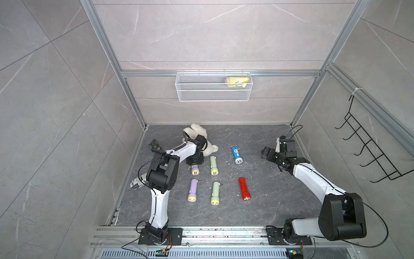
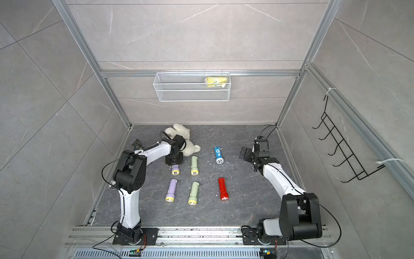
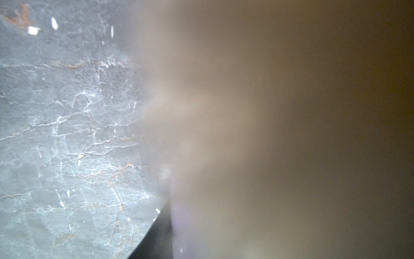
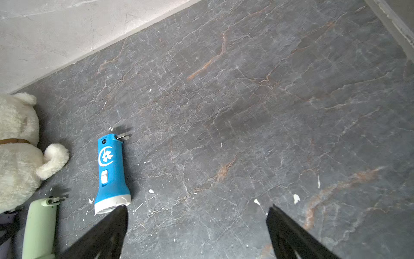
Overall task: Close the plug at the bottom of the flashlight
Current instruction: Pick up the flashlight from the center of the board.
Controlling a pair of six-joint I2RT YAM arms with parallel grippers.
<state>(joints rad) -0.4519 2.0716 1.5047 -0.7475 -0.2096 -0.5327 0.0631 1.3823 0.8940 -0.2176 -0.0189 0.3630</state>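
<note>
There's the left end effector, planted on the tail of the far purple flashlight, jaws closed around it. How firmly they hold it, I can't tell: the left wrist view is almost all tan blur, with a hint of purple at one edge. The flashlight lies on the surface just beside the bear, lens toward the arm bases.

My read is that this is the grasp to lift the flashlight, before the fold-in itself. To do that fold well, drive the plug along its hinge toward the body, slow and steady, so the flashlight doesn't twist in the grip. The tips have to keep their grip on the flashlight. Watch the bear crowding the wrist.

The right end effector hangs with jaws wide apart and empty, near the blue flashlight, whose prongs stick out.

The surface is a dark veined slab dotted with white flecks. The room has grey tiled walls and aluminium framing. A wire basket on the back wall holds a yellow packet, and a black hook rack hangs on a side wall.
</note>
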